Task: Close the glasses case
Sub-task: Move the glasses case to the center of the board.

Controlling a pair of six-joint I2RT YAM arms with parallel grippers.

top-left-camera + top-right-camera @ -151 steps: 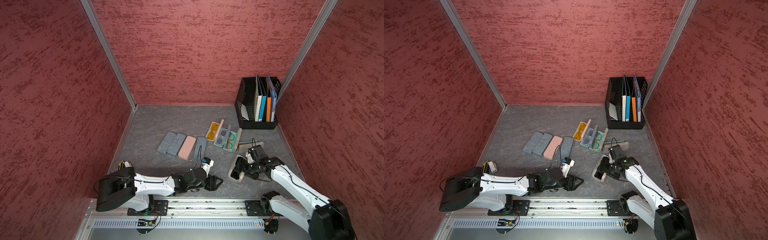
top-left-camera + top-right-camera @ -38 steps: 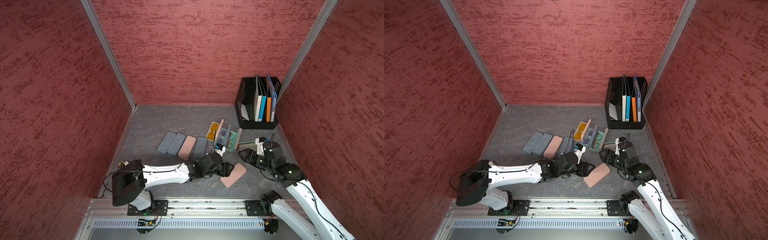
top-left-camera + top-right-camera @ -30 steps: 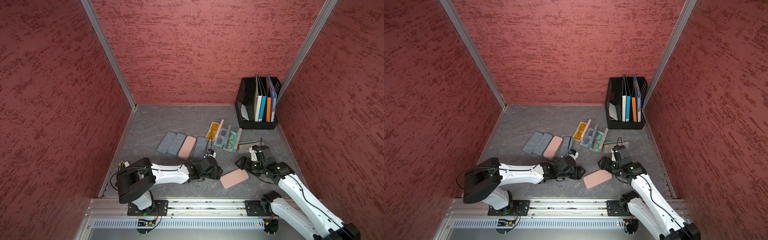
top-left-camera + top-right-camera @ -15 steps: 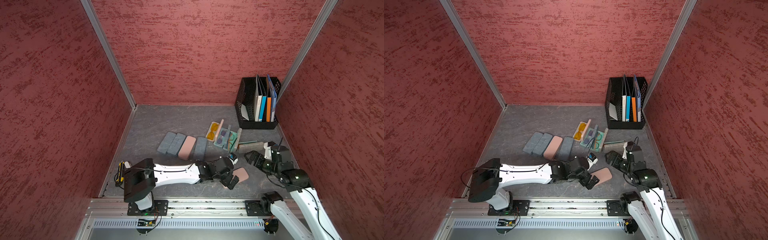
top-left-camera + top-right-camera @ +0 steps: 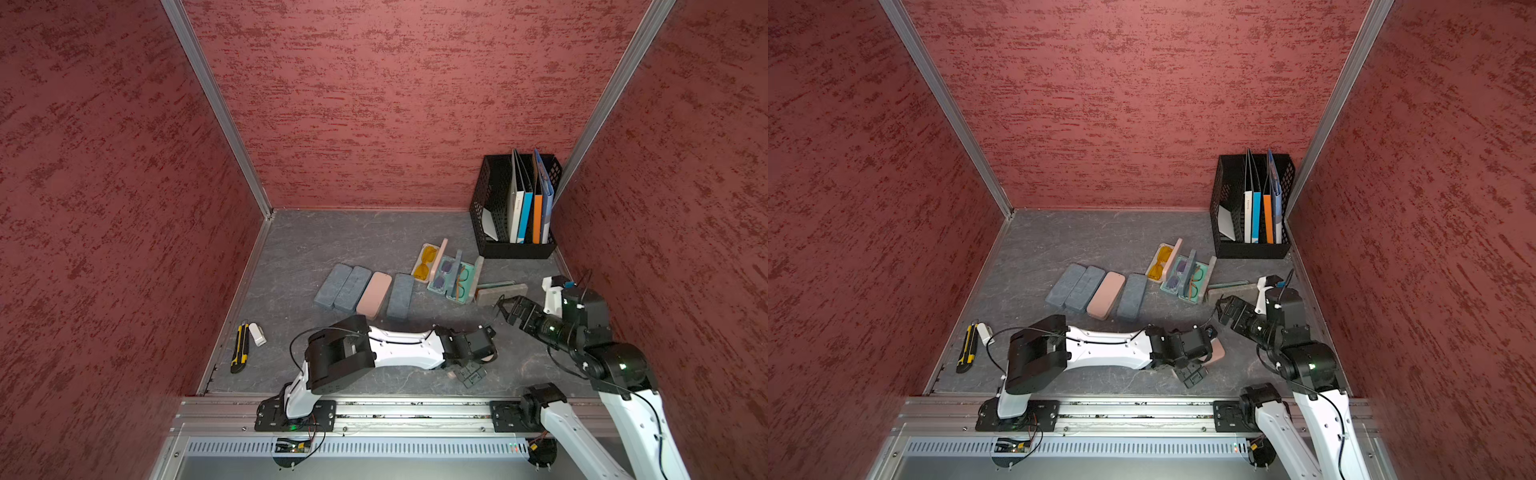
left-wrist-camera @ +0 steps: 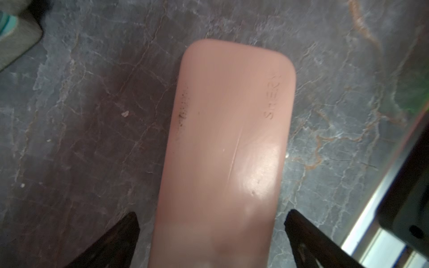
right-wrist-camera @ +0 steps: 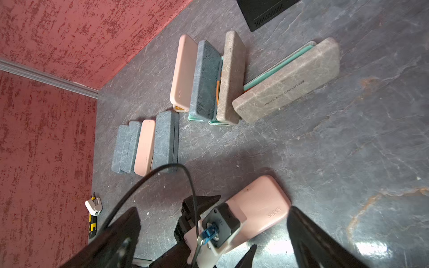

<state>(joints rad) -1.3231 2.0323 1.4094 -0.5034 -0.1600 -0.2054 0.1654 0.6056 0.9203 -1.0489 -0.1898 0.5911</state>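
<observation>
Pink glasses case (image 5: 1216, 351) lies shut on the worktop (image 5: 1059, 245) near the front rail, in a top view peeking from under the left arm (image 5: 1108, 347). Left wrist view: left gripper (image 6: 211, 213) fingers (image 6: 125, 236) spread wide either side of its end, clear of it. Right wrist view: right gripper (image 7: 213, 208) fingers wide too, gripping nothing.

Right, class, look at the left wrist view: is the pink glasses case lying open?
No, the pink glasses case lies flat on the table with its lid fully down, no glasses showing.
</observation>
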